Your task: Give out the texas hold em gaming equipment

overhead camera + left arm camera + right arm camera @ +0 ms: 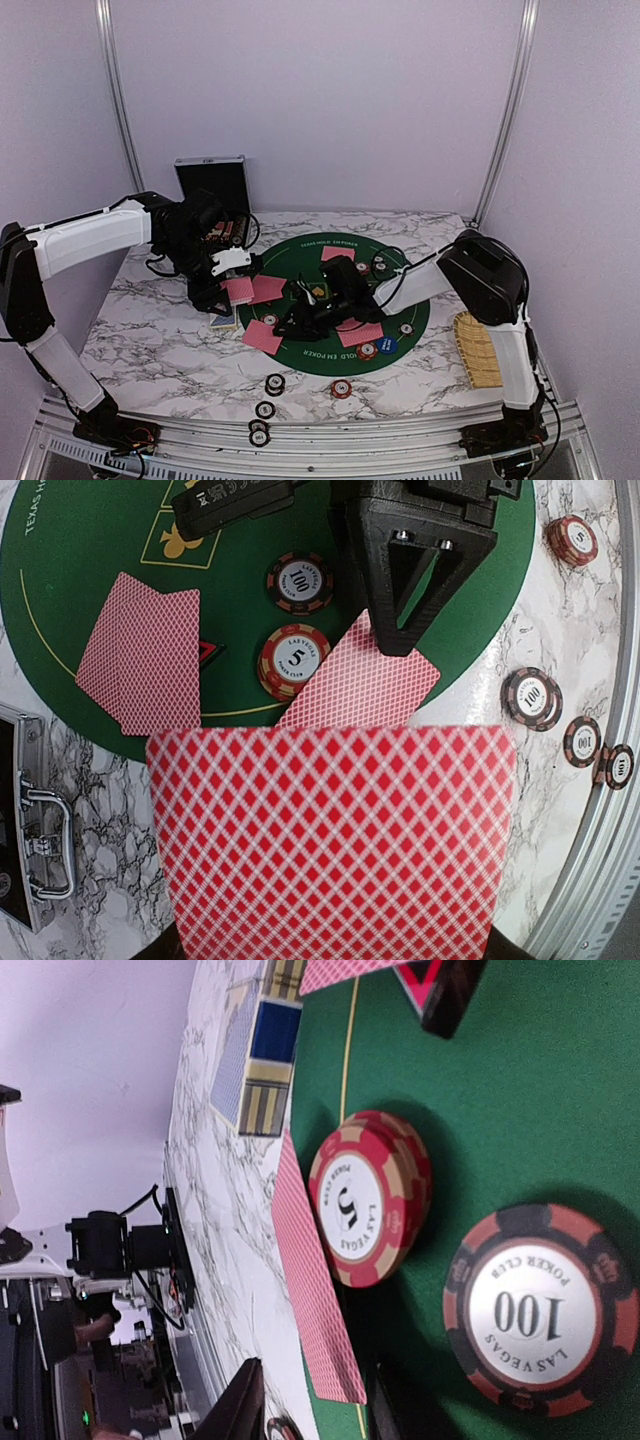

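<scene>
some cards point(140, 655) and chips point(293, 660) sit on the mat point(300, 255), stray chips point(265, 409) wait, my left hand point(222, 293) clamps a deck of red cards point(330, 830), and my right hand point(310, 1410) straddles a dealt card point(360, 685), grip unclear.

Lifted cards point(255, 290): pink-red diamond backs, raised off the table, 9 o'clock of the green mat point(410, 300).
Far card point(338, 253): face down, 12 o'clock.
Rim card point(262, 336): face down across the mat edge, 8 o'clock.
Near card point(360, 333): face down, 5 o'clock.
"5" chip point(293, 660), "100" chip point(300, 582): flat, striped edges, just beside the rim card.
Loose chips point(274, 384): flat on the marble, 6 to 7 o'clock.
Orange disc point(367, 350), blue disc point(386, 344): side by side, 5 o'clock.
Marker point(440, 990): red-black, only a corner shows.
</scene>
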`<action>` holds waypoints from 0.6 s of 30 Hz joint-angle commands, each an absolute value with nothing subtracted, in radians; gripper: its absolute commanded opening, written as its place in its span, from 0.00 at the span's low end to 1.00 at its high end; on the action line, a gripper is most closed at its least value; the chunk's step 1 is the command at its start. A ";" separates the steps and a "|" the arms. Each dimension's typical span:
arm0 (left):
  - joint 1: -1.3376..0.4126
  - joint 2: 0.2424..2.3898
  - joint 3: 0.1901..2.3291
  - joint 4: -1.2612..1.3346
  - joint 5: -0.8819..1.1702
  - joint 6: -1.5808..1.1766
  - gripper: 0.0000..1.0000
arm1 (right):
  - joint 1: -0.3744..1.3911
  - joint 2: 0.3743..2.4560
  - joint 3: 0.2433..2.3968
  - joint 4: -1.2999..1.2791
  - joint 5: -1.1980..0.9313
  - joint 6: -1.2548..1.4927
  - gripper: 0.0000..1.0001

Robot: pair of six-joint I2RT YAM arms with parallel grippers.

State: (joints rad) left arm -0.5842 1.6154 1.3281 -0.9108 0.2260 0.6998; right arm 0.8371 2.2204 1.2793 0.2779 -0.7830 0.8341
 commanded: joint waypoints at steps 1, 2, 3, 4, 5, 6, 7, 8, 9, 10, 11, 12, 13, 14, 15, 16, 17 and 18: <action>-0.583 1.578 1.328 -0.939 0.223 0.709 0.00 | 0.851 2.255 1.318 0.313 -0.800 0.863 0.26; -0.583 1.578 1.327 -0.939 0.222 0.710 0.00 | 0.851 2.258 1.321 0.314 -0.801 0.864 0.23; -0.583 1.577 1.326 -0.939 0.220 0.710 0.00 | 0.851 2.258 1.323 0.315 -0.802 0.863 0.19; -0.583 1.577 1.324 -0.939 0.219 0.711 0.00 | 0.851 2.255 1.324 0.315 -0.800 0.863 0.15; -0.583 1.575 1.323 -0.939 0.218 0.710 0.00 | 0.851 2.250 1.324 0.315 -0.798 0.861 0.11; -0.583 1.575 1.322 -0.939 0.218 0.710 0.00 | 0.850 2.244 1.322 0.313 -0.796 0.856 0.07; -0.583 1.576 1.321 -0.939 0.218 0.710 0.00 | 0.851 2.234 1.320 0.312 -0.791 0.851 0.05; -0.583 1.576 1.319 -0.939 0.218 0.710 0.00 | 0.850 2.222 1.316 0.310 -0.788 0.844 0.03; -0.583 1.577 1.319 -0.939 0.219 0.710 0.00 | 0.849 2.208 1.310 0.306 -0.786 0.838 0.01; -0.583 1.577 1.317 -0.939 0.219 0.709 0.00 | 0.848 2.190 1.305 0.303 -0.784 0.830 0.00; -0.583 1.577 1.317 -0.939 0.219 0.708 0.00 | 0.845 2.171 1.298 0.295 -0.778 0.820 0.00; -0.583 1.577 1.317 -0.939 0.221 0.708 0.00 | 0.843 2.149 1.292 0.284 -0.772 0.808 0.00; -0.583 1.578 1.317 -0.939 0.222 0.708 0.00 | 0.840 2.129 1.288 0.267 -0.766 0.792 0.00; -0.583 1.578 1.318 -0.939 0.222 0.706 0.00 | 0.838 2.107 1.288 0.241 -0.765 0.772 0.00; -0.582 1.578 1.318 -0.939 0.222 0.706 0.00 | 0.836 2.084 1.289 0.211 -0.759 0.750 0.00; -0.583 1.577 1.318 -0.939 0.222 0.705 0.00 | 0.834 2.060 1.296 0.158 -0.745 0.712 0.00; -0.583 1.576 1.318 -0.939 0.222 0.704 0.00 | 0.831 2.033 1.305 0.094 -0.727 0.671 0.00; -0.582 1.575 1.318 -0.939 0.222 0.704 0.00 | 0.826 2.009 1.318 0.027 -0.705 0.623 0.00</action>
State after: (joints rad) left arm -0.5842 1.6150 1.3239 -0.9119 0.2161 0.6998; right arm 0.8371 2.1395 1.2785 0.2073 -0.7639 0.7795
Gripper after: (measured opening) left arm 0.663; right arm 0.006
